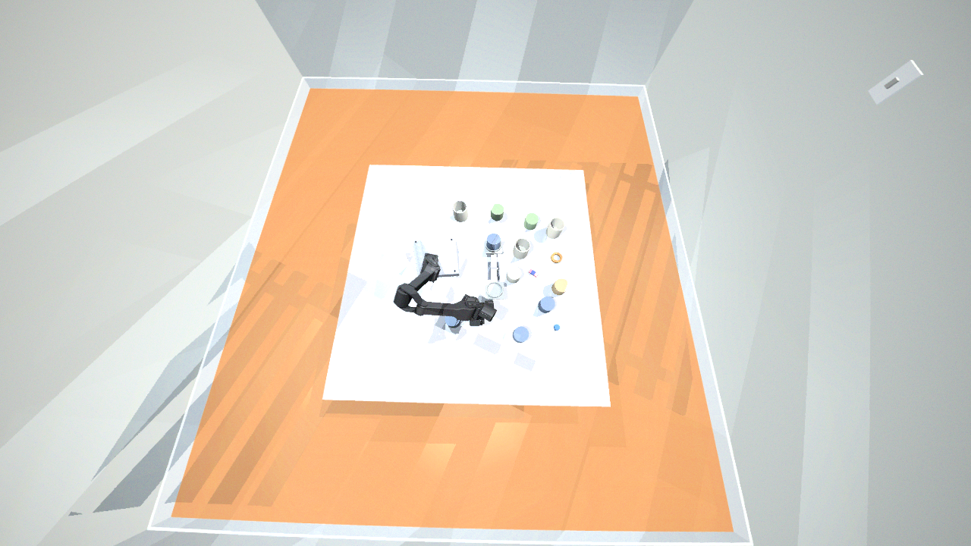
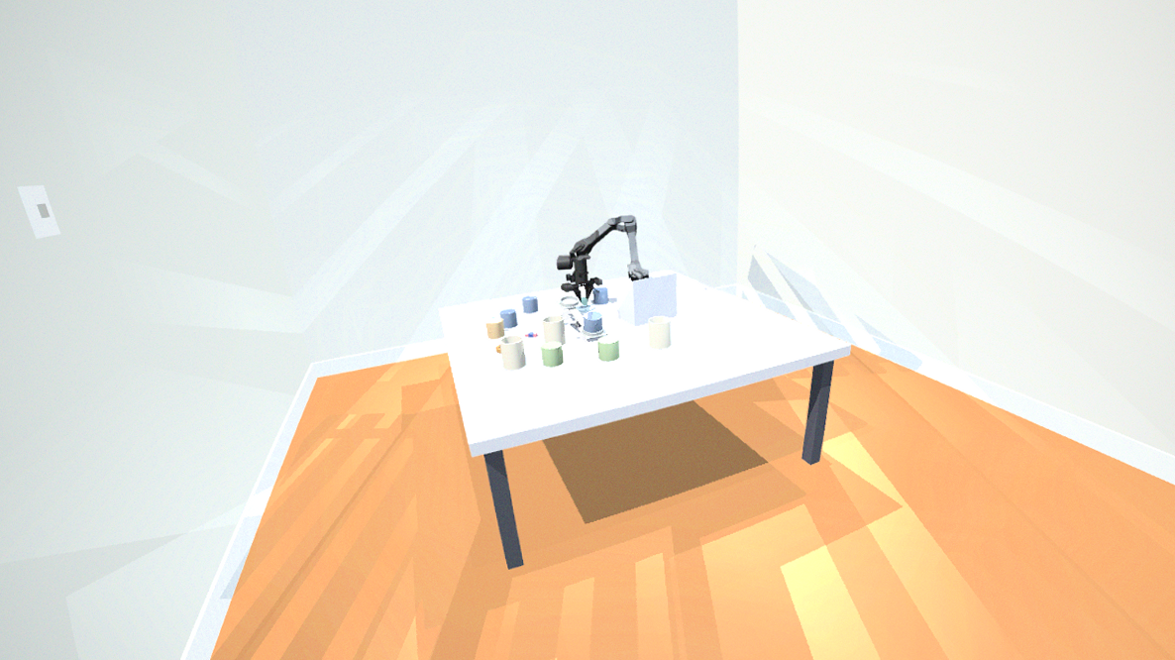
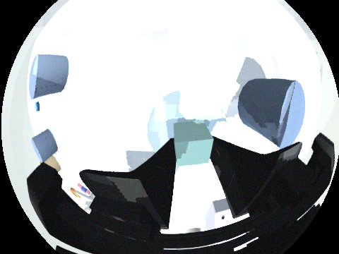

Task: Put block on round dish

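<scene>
Slim dark-grey jointed arm (image 1: 434, 305) with rounded joints, matte black wedge-shaped claw (image 3: 192, 179).

Desk (image 1: 407, 353) top white, legs dark grey-blue. Floor (image 1: 441, 475) orange w/ paler streaks; walls pale grey-white. Arm (image 1: 434, 306) black/dark grey, gripper (image 3: 191, 171) black. Block (image 3: 192, 146) betw. the fingers: pale teal, top face lighter than the side. Cup on balance (image 1: 493, 240): slate blue. Other blue cups (image 1: 520, 334), (image 1: 546, 304), (image 3: 270, 109). Green cups (image 1: 497, 211), (image 1: 530, 221). Cream/off-white cups (image 1: 460, 210), (image 1: 556, 227), (image 1: 521, 248). Tan cup (image 1: 559, 286). Ring (image 1: 556, 257) orange. Small ball (image 1: 556, 327) bright blue. Dish (image 1: 494, 290) pale light blue.
</scene>
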`<state>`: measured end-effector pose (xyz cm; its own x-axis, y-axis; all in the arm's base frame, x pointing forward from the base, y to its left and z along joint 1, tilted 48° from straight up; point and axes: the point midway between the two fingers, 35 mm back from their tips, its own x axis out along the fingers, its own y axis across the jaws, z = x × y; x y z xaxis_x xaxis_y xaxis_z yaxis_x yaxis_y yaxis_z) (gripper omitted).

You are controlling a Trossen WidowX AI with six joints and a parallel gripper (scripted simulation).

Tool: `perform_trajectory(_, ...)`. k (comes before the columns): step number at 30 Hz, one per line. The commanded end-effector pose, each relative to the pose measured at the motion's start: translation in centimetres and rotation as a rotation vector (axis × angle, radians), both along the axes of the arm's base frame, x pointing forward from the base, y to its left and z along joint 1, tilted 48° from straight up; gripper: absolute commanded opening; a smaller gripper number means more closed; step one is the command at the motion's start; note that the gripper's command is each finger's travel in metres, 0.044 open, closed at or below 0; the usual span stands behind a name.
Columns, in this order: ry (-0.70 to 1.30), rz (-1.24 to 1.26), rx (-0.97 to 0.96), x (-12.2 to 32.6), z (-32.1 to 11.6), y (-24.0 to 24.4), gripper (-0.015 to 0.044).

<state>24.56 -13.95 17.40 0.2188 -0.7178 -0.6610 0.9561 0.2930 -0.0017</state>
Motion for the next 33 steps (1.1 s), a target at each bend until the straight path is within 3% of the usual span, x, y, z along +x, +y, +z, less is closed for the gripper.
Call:
perform_trajectory(1, 0.007, 0.003, 0.002, 0.1, -0.6, -0.5, 0.0)
perform_trajectory(7, 0.007, 0.003, 0.001, 0.2, -1.1, -1.0, 0.0)
perform_trajectory(24, 0.0, -0.001, 0.004, 0.2, -0.6, -0.5, 0.044)
perform_trajectory(33, 0.007, 0.002, 0.008, -0.9, 2.5, 3.1, 0.044)
